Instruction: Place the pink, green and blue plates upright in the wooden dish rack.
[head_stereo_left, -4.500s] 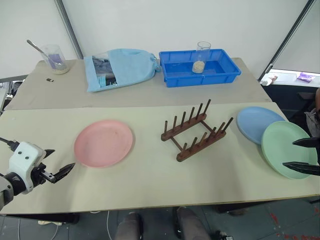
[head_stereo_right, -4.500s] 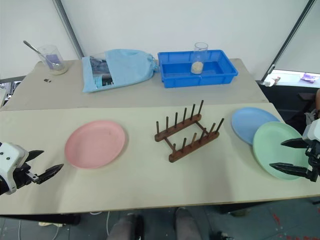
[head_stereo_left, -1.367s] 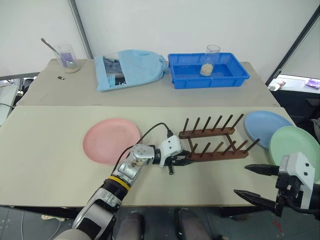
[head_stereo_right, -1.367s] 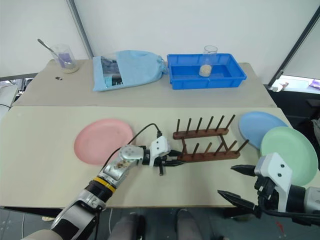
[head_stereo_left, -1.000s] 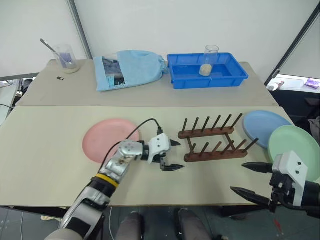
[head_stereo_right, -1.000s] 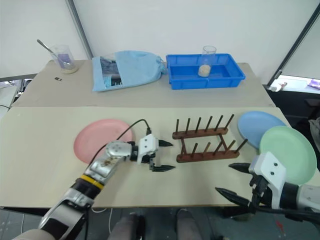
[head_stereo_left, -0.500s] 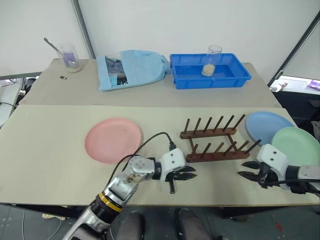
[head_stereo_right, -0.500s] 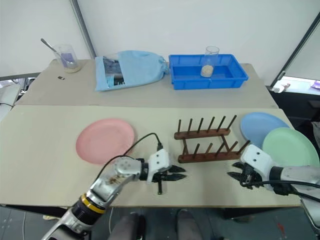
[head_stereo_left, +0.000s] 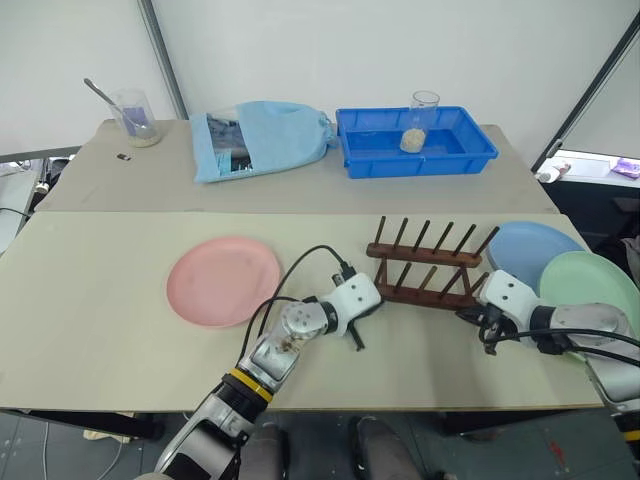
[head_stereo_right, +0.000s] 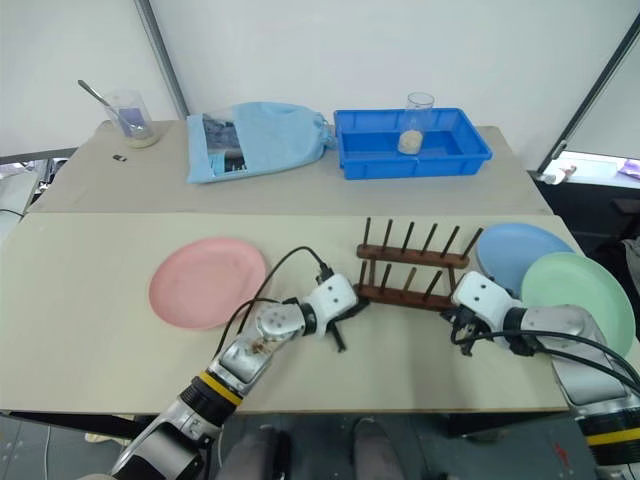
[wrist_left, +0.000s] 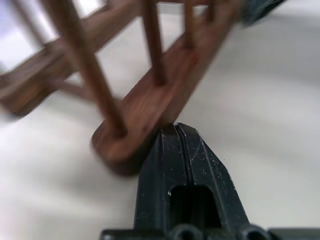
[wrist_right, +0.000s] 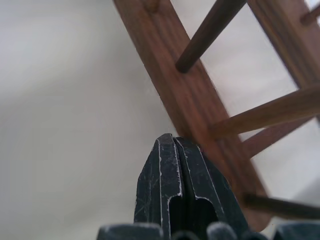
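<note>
Moved in against the two ends of the wooden dish rack (head_stereo_left: 430, 265) since half a second ago, and the rack itself now nearly square to the table's front edge. Left gripper (wrist_left: 173, 131) with both black fingers pressed flat together, tip touching the rounded end of the near base rail; nothing pinched between them. Right gripper (wrist_right: 169, 142) likewise pressed together, tip against the side of the near rail at the rack's other end. Rack standing on its two rails between the grippers, pegs pointing up, no plate in it. Pink plate (head_stereo_left: 225, 280) lying flat to the left of the rack, well apart from it. Blue plate (head_stereo_left: 530, 250) flat just right of the rack, partly covered by the green plate (head_stereo_left: 590, 290) overlapping its near edge. Farther back, on the second table: blue tray (head_stereo_left: 415, 140) holding a glass, a light-blue bag (head_stereo_left: 265, 135), and a beaker (head_stereo_left: 135, 115) with a spoon.
</note>
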